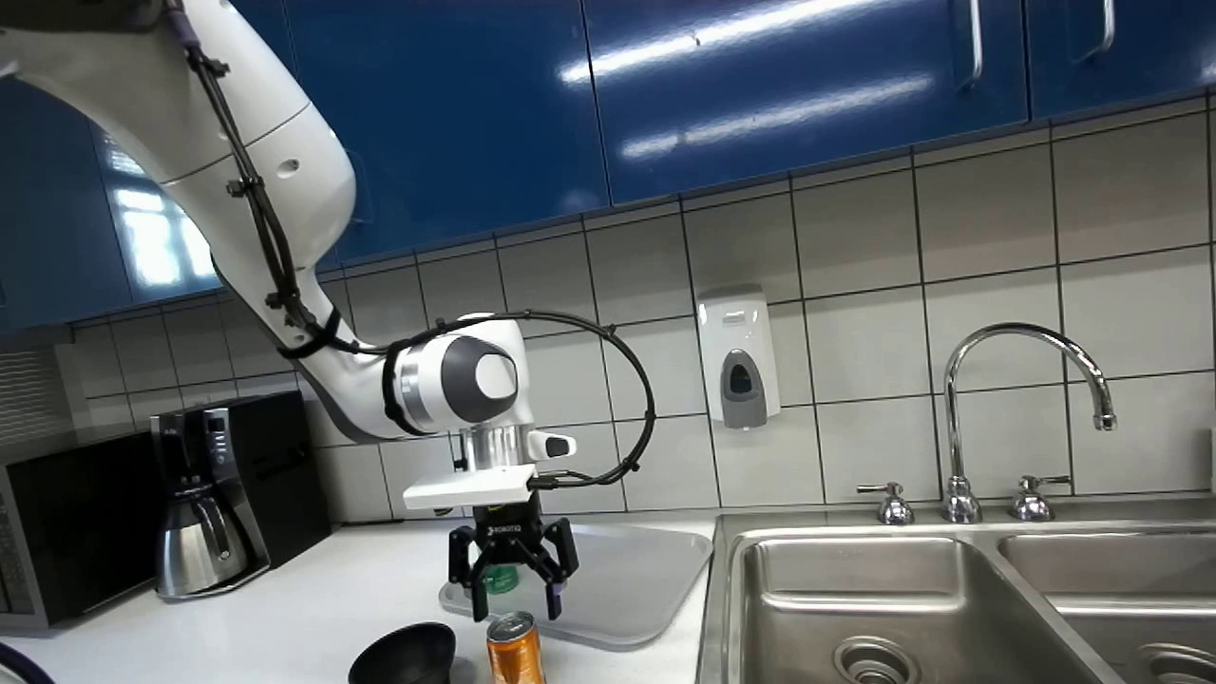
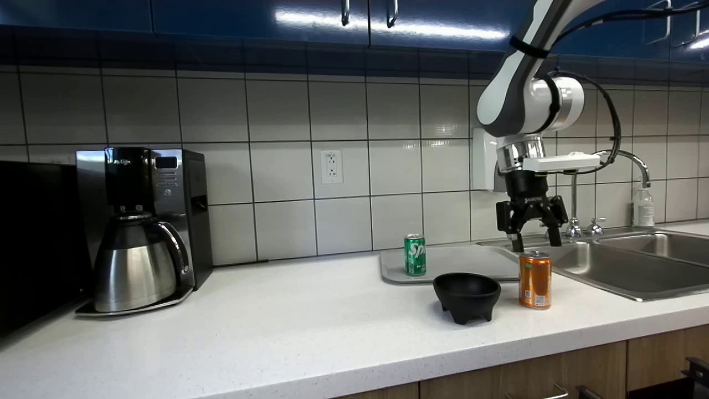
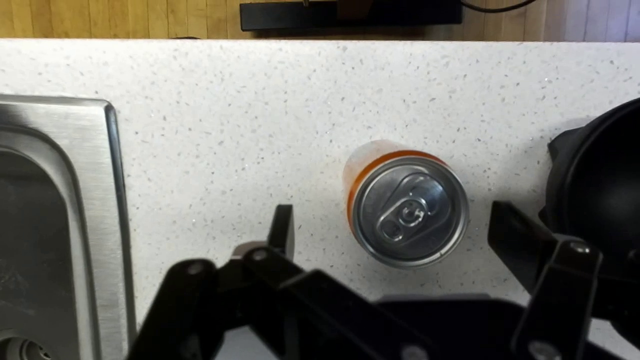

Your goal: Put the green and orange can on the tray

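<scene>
The orange can (image 1: pixel 516 657) stands upright on the white counter in both exterior views (image 2: pixel 535 284). In the wrist view the orange can's lid (image 3: pixel 410 212) shows between the fingers. The green can (image 2: pixel 415 256) stands upright on the left part of the pale grey tray (image 2: pixel 471 261). In an exterior view the green can (image 1: pixel 501 579) is partly hidden behind the gripper, and the tray (image 1: pixel 651 570) lies behind it. My gripper (image 2: pixel 536 244) points down just above the orange can, also seen in an exterior view (image 1: pixel 517 610). It is open and empty, with gaps on both sides of the can.
A black footed dish (image 2: pixel 467 296) stands close beside the orange can; in the wrist view the dish (image 3: pixel 600 175) is near one finger. Steel sink basins (image 1: pixel 855 608) with a tall faucet (image 1: pixel 955 418) adjoin the tray. A coffee maker (image 2: pixel 138 266) stands farther along the counter.
</scene>
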